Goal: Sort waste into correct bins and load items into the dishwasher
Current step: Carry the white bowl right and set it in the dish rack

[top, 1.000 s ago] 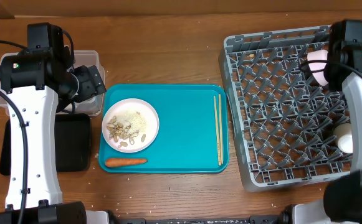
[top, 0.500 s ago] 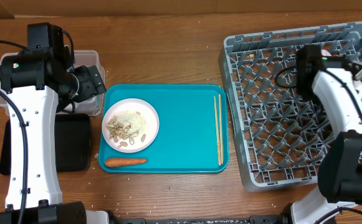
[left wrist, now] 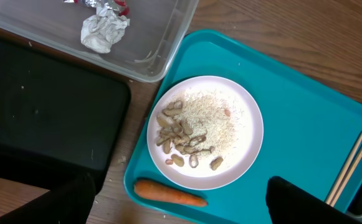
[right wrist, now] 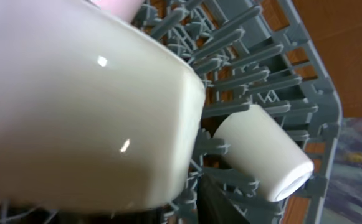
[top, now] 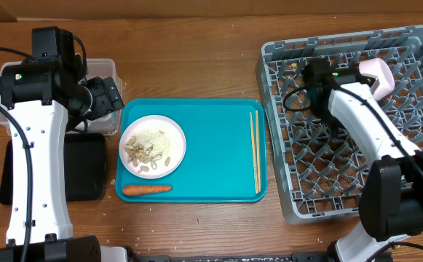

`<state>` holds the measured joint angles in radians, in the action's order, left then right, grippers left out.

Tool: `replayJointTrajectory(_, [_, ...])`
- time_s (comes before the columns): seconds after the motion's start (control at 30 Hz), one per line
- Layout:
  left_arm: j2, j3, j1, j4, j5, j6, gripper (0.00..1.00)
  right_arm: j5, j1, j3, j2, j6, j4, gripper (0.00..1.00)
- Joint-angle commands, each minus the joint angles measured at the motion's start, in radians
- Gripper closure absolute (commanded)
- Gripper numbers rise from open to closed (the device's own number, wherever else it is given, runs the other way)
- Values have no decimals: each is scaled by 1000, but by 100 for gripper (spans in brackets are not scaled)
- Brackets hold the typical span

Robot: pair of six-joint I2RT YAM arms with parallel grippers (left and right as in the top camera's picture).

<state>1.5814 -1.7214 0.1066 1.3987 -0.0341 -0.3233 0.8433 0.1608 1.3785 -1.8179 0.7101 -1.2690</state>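
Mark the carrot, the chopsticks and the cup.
carrot (top: 146,189), overhead view, middle of its body.
chopsticks (top: 255,153), overhead view, midway along the pair.
cup (right wrist: 258,155), right wrist view, its side wall.

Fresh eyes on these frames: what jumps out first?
The teal tray mid-table grabs the eye: a white plate of beige scraps, a carrot at its near edge, chopsticks along its right side. To its right, the right arm reaches across the grey rack, where a pale-pink cup lies. The right wrist view is mostly a white bowl, with a cup lying on the pegs beside it.
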Motion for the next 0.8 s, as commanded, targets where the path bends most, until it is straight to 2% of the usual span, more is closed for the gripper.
replayJointTrajectory(0.0, [-4,-8,2,0,-10,-13,11,-45,15,-7,-2,5,-5,71])
replayJointTrajectory(0.13, [-4,-8,2,-1,-9,-13,10,-73,31,-6,-2,5,-21,43])
replayJointTrajectory(0.4, [-4,-8,2,0,-8,-13,10,-84,95,11,36,5,-53,40])
replayJointTrajectory(0.47, [-4,-8,2,0,-8,-13,10,-98,112,26,68,-1,-53,37])
replayJointTrajectory(0.57, [-4,-8,2,0,-8,-13,10,-172,128,71,154,-10,-52,25])
replayJointTrajectory(0.7, [-4,-8,2,0,-8,-13,10,-366,128,119,241,-166,2,21])
replayJointTrajectory(0.77, [-4,-8,2,0,-8,-13,10,-529,128,130,273,-269,41,19])
